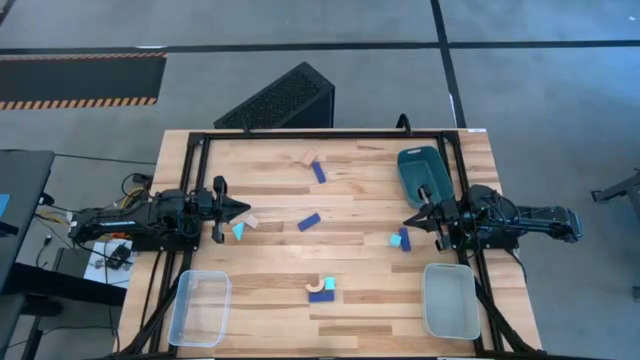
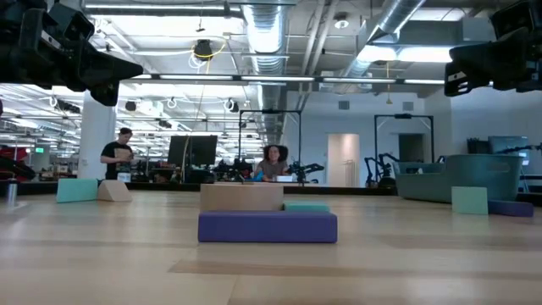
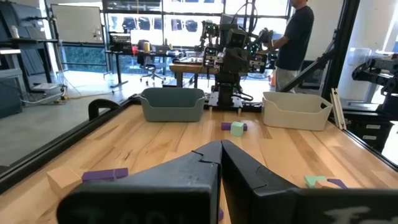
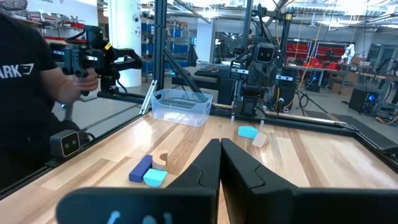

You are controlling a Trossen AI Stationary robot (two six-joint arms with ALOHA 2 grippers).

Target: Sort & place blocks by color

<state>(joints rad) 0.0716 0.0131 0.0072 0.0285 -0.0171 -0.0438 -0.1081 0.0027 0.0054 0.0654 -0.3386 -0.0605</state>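
Hovering at the left edge of the table, my left pincer [image 1: 243,209] has its two fingers pressed together at the tips, with nothing between them. Just beside those tips lie a light teal wedge [image 1: 238,230] and a small pale wood piece [image 1: 252,221], neither touched. My right pincer [image 1: 410,216] waits at the right edge, fingers likewise closed on nothing, pointing toward the table's middle.

Near that right pincer a light teal cube [image 1: 395,240] sits against a dark blue bar [image 1: 405,238]. One blue bar [image 1: 309,222] lies alone at the table's centre. Toward the far side another blue bar [image 1: 318,172] rests beside a pale wood block [image 1: 304,158]. Toward the near side a cluster sits together: a curved wood piece [image 1: 318,288], a teal block [image 1: 330,284] and a blue bar [image 1: 321,297] touching one another; in the low view the blue bar [image 2: 268,227] lies in front with wood [image 2: 241,196] behind it.

A clear tray [image 1: 199,307] stands at the near left corner, a second tray [image 1: 450,301] at the near right. The dark teal bin [image 1: 419,172] stands at the far right, just behind my right arm. No block lies in any of them that I can see.
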